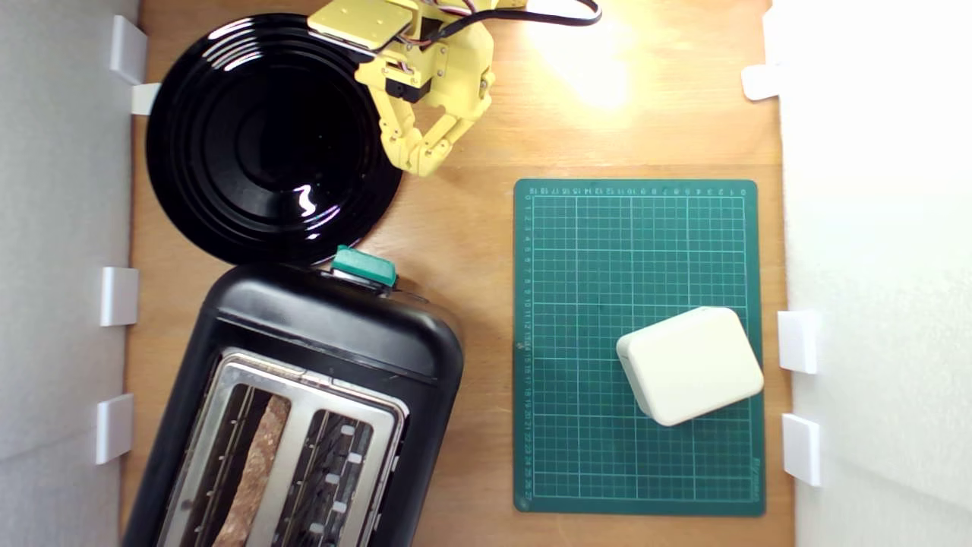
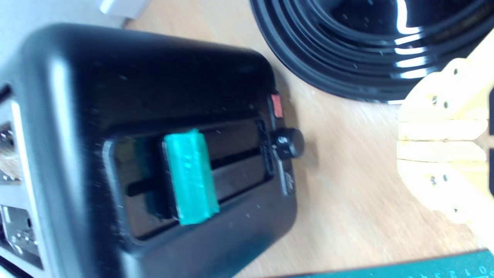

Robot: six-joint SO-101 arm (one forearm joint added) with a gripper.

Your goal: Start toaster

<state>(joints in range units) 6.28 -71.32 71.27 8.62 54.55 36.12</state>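
From my wrist camera the yellow plastic gripper [image 2: 440, 141] has its two fingers pressed together, nothing between them, above bare wooden tabletop [image 2: 347, 200]. Just past the fingertips I see the glossy black rounded two-slot toaster [image 2: 127, 77], its end face toward me, with the teal-green lever knob [image 2: 189, 175] partway along its slot, a small black dial [image 2: 287, 143] beside it and a small red button [image 2: 276, 105] next to that. In the exterior view the toaster [image 1: 319, 327] sits at the lower left, a brown slice of bread [image 1: 254, 471] in one slot of its silver top. The round glossy black plate [image 1: 266, 137] lies just beyond it. Well apart, at the exterior view's right, a green gridded cutting mat [image 1: 577, 342] carries a cream rounded box [image 1: 691, 365].
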